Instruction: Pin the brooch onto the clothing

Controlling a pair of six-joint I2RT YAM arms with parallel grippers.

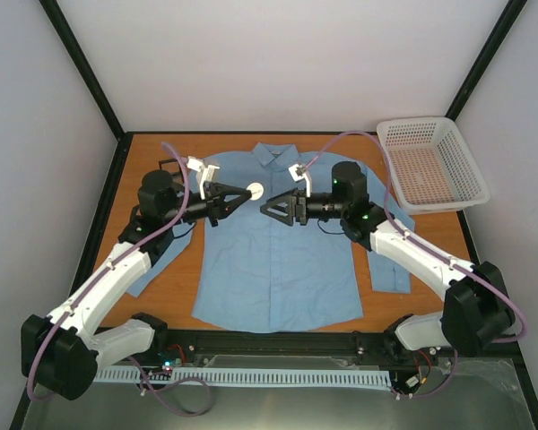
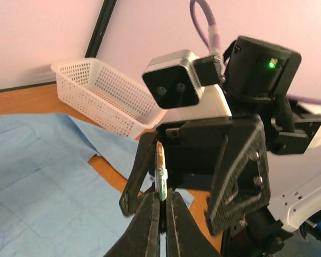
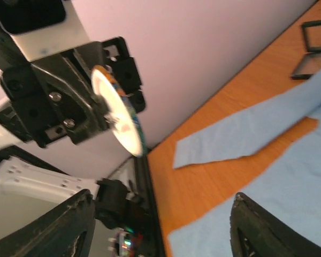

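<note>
The clothing [image 1: 278, 269], a light blue collared shirt, lies spread flat on the wooden table. My left gripper [image 1: 246, 194] hovers over its upper chest, shut on the brooch [image 1: 255, 190], a small pale disc. In the left wrist view the brooch [image 2: 160, 170] stands edge-on, pinched at its lower rim between my left gripper [image 2: 163, 196] tips. My right gripper [image 1: 269, 209] faces it from the right, open and holding nothing. In the right wrist view the brooch [image 3: 117, 115] sits up left, beyond my right gripper [image 3: 160, 230], well apart from its spread fingers.
A white mesh basket [image 1: 430, 161] stands at the back right corner, also seen in the left wrist view [image 2: 101, 91]. A small black hinged box [image 3: 314, 43] lies open on the table beyond the shirt's sleeve on my left. Black frame posts edge the table.
</note>
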